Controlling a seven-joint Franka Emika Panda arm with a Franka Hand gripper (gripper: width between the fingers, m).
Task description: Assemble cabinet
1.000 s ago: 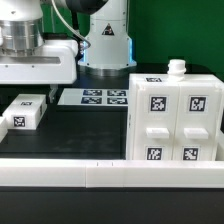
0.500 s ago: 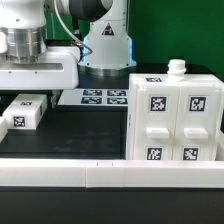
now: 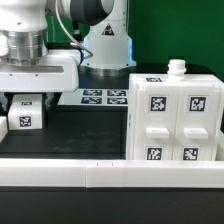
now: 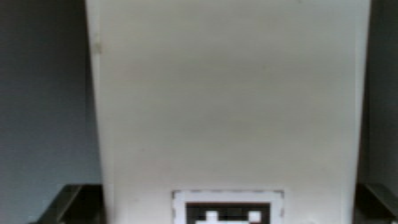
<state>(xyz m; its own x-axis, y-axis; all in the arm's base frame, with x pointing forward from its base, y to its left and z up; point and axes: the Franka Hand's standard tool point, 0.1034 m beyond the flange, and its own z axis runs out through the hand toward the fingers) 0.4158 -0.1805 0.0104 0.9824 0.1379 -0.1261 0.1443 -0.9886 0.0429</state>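
The cabinet (image 3: 172,115) is a large white box with black-and-white tags, standing at the exterior view's right. A small white tagged block (image 3: 25,120) lies at the exterior view's left. My gripper (image 3: 25,108) has come down over this block, with one finger on each side of it. In the wrist view the block (image 4: 222,100) fills most of the picture, its tag sits between my gripper's (image 4: 222,205) dark fingers, and the jaws have closed on it.
A small white knob (image 3: 177,67) stands on top of the cabinet. The marker board (image 3: 100,97) lies at the back middle, in front of the robot base (image 3: 105,45). A white rail (image 3: 110,175) runs along the table's front edge.
My gripper has moved down, from above the small block to straddling it. The cabinet has not moved.
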